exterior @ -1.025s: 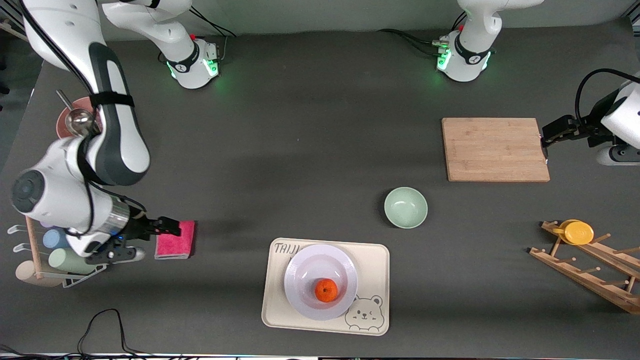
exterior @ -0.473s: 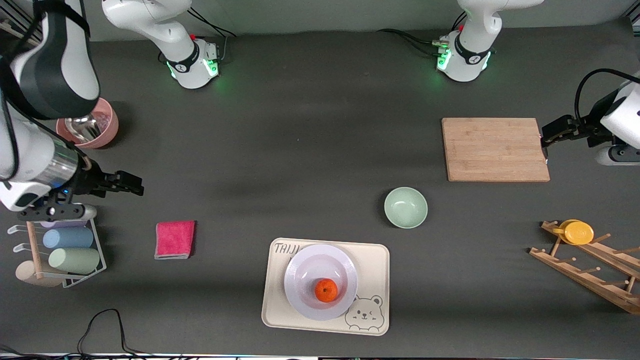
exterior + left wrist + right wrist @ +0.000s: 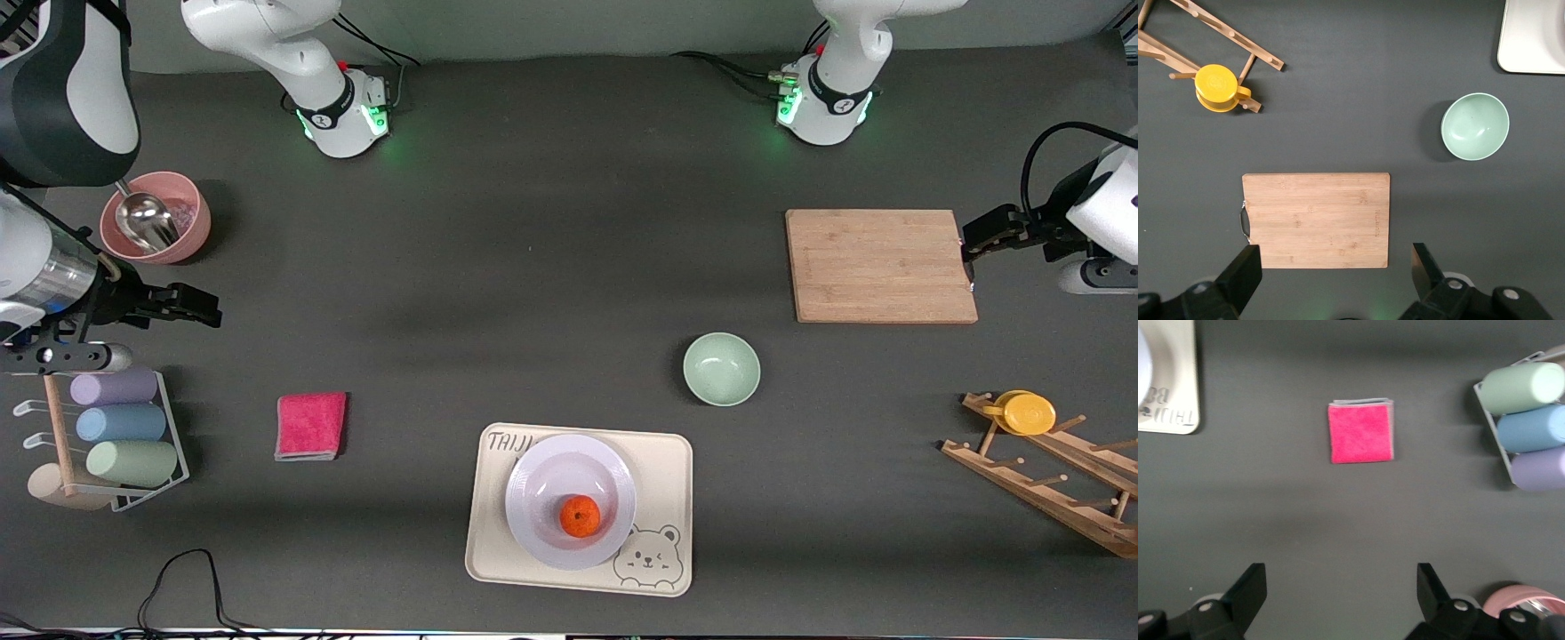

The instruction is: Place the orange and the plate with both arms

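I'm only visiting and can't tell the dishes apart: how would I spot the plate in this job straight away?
Find the cream tray with a bear drawing, near the table's edge closest to the front camera. The plate sits on it, round, glossy and white with a wide raised rim. Unlike the empty pale green bowl farther from the camera, it holds the small orange.

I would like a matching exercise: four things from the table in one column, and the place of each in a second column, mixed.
1. orange
2. plate
3. yellow cup
4. metal scoop

a. in the pink bowl
b. on the plate
c. on the wooden rack
d. on the bear tray

Pairs: 1-b, 2-d, 3-c, 4-a
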